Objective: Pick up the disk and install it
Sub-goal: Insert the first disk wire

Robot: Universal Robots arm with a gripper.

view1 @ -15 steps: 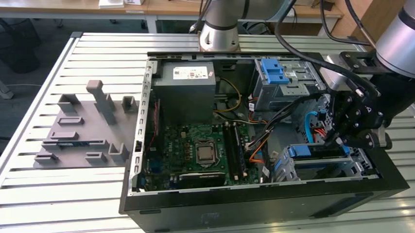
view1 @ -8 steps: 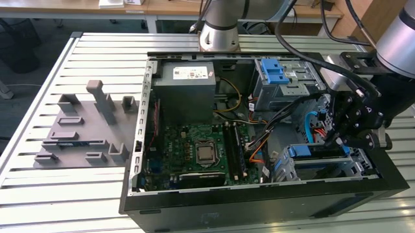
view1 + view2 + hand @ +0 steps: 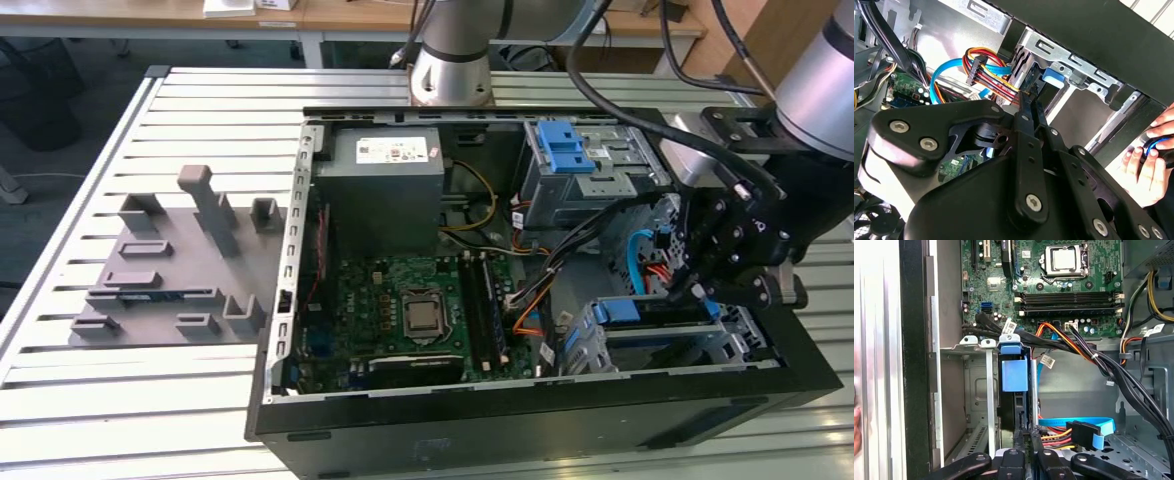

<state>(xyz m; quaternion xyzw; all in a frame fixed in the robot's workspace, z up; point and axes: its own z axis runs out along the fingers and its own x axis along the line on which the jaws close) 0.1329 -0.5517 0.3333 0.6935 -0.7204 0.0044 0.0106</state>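
Open computer case (image 3: 534, 420) lies on its side on the slatted metal table (image 3: 200, 90), motherboard (image 3: 414, 310) facing up, grey power supply (image 3: 387, 185) toward the far end. Drive cage (image 3: 976, 390) sits at the case's front corner, on the exterior view's right. The gripper (image 3: 697, 290) hangs directly over that cage, fingers pointing down into it. The disk (image 3: 1021, 412) stands on edge in the cage slot, dark body with blue side rail and blue tab (image 3: 1014, 374) at its end; the fingers look narrow, closed on the disk's near edge in the first wrist view — grip point partly hidden by the linkage. Judged step: install, insertion under way, disk appears largely in the slot but not surely seated. Next move calls for a straight push along the slot, keeping clear of the blue data cable (image 3: 1079, 424) and power connector (image 3: 1083, 434) just beside. A person's hand (image 3: 1149, 160) rests outside the case wall — watch clearance.
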